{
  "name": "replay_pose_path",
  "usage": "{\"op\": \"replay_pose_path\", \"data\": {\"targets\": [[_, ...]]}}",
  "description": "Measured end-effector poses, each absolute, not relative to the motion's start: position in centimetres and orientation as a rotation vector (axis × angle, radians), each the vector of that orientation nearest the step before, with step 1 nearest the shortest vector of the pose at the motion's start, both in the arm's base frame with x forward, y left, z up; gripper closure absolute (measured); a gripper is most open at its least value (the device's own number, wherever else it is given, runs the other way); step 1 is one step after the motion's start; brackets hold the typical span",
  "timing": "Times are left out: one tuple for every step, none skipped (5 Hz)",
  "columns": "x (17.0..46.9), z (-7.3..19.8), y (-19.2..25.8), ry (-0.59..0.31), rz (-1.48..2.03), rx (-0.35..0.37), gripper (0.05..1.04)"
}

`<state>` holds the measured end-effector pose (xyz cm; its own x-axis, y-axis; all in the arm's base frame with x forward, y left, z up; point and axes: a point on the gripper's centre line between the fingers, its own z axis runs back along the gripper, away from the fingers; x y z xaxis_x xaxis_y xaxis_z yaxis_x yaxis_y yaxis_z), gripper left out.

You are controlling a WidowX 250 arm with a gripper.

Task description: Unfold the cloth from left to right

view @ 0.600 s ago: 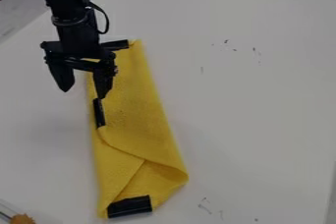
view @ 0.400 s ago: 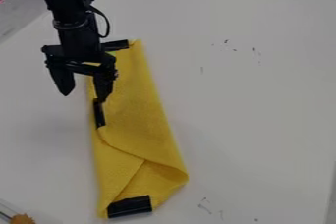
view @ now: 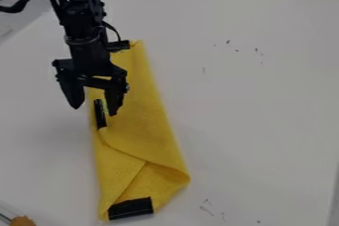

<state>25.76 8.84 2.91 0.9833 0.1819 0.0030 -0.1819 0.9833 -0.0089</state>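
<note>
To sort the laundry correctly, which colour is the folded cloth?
Plain yellow; the camera view shows the cloth best.

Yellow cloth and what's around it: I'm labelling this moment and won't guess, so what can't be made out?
Yellow cloth: inner layers, hidden by its folds, camera view.
Gripper: whether it touches the cloth, too small to tell, camera view.
Orange-brown object: cut off by the camera view's bottom edge.
Robot arm: upper end, cut off by the camera view's top edge.

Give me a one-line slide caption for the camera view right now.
Open gripper at the left edge of a folded yellow cloth.
</note>
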Motion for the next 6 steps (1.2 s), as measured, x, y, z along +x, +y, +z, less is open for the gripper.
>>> {"op": "replay_pose_path", "data": {"targets": [[25.8,2.6,8.6,0.003,0.177,-0.009,0.082],[25.8,1.4,8.4,0.034,0.167,-0.022,0.082],[26.0,1.2,8.5,0.040,0.167,-0.025,0.082],[26.3,1.2,8.6,0.049,0.158,-0.027,0.082],[26.2,1.4,8.8,0.070,0.163,-0.012,0.082],[26.4,1.7,8.6,0.087,0.143,0.019,0.082]]}}
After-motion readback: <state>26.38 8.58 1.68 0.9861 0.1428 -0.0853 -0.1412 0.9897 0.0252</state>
